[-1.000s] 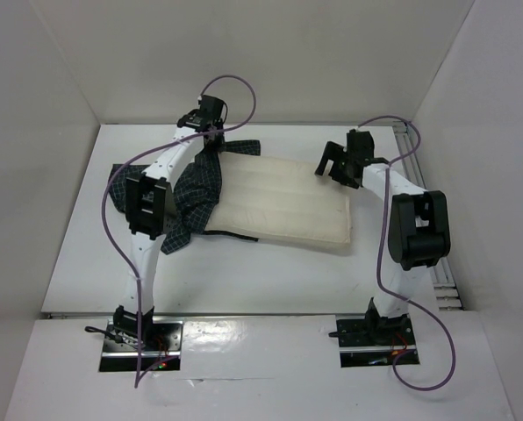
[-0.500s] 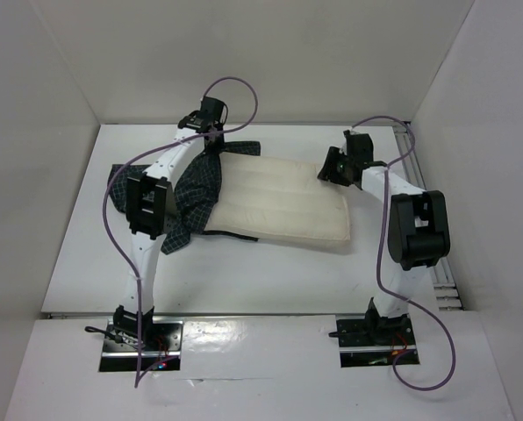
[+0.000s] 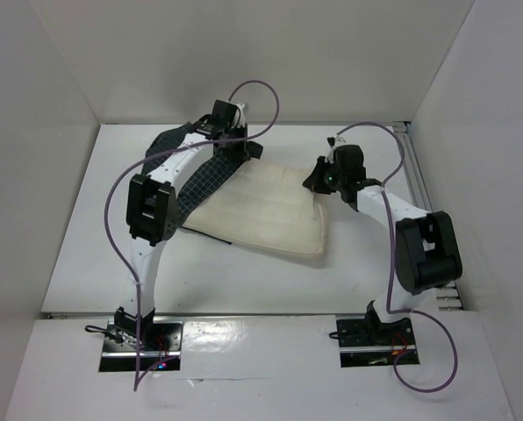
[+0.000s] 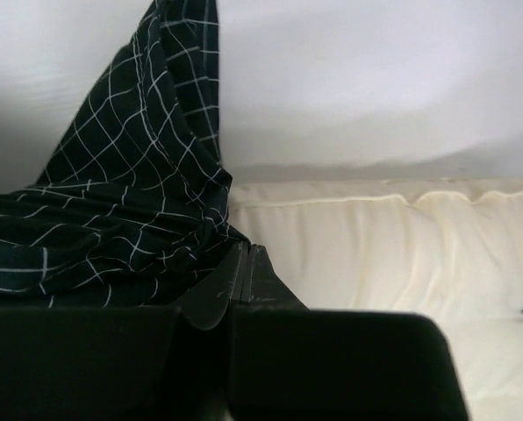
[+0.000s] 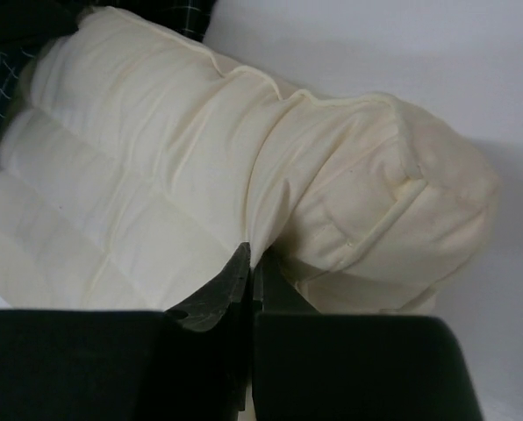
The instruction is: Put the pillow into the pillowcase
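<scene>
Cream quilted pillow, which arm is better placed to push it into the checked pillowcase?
Probably right: the right pincer is shut on the cream quilted pillow, bunching it, while the left pincer grips the dark checked fabric pillowcase.

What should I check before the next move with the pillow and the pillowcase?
1. Left fingers shut on the pillowcase: ok, cloth is pinched at the tips.
2. Right fingers shut on the pillow: ok, they pinch a fold near its corner.
3. Pillow flat: not ok, the held end is bunched.
4. Pillowcase mouth open toward the pillow: cannot tell.
5. Pillow inside the pillowcase: not ok, most of it lies bare.
</scene>
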`<action>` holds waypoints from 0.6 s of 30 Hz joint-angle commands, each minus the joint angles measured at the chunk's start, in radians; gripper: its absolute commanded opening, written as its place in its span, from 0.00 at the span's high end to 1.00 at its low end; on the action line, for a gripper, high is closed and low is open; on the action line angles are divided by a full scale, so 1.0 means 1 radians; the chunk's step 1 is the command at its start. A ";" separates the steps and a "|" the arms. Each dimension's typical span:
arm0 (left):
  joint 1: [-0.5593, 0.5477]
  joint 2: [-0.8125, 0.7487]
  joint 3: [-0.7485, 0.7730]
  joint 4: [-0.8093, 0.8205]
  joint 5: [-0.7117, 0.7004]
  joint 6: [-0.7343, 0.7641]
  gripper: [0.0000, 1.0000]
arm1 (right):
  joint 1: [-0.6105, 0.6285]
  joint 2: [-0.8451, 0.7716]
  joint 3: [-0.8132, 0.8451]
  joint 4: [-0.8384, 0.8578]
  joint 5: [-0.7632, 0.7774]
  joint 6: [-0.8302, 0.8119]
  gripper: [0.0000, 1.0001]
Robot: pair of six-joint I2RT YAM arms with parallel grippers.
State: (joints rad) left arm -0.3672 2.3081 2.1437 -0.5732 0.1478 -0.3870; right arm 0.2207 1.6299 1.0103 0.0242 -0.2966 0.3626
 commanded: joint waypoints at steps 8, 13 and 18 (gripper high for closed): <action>-0.065 -0.140 -0.052 0.029 0.167 -0.078 0.60 | 0.040 -0.189 -0.120 0.096 0.117 0.079 1.00; -0.065 -0.284 -0.045 -0.036 0.006 -0.004 0.13 | 0.031 -0.214 -0.148 0.031 0.188 0.102 0.65; -0.006 -0.545 -0.298 -0.036 -0.224 -0.035 0.25 | 0.066 -0.193 -0.023 -0.148 0.318 -0.007 0.00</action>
State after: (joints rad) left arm -0.4335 1.9469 1.9343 -0.5991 0.0875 -0.4202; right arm 0.2504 1.4757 0.8921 -0.0578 -0.0731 0.4080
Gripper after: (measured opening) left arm 0.770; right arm 0.991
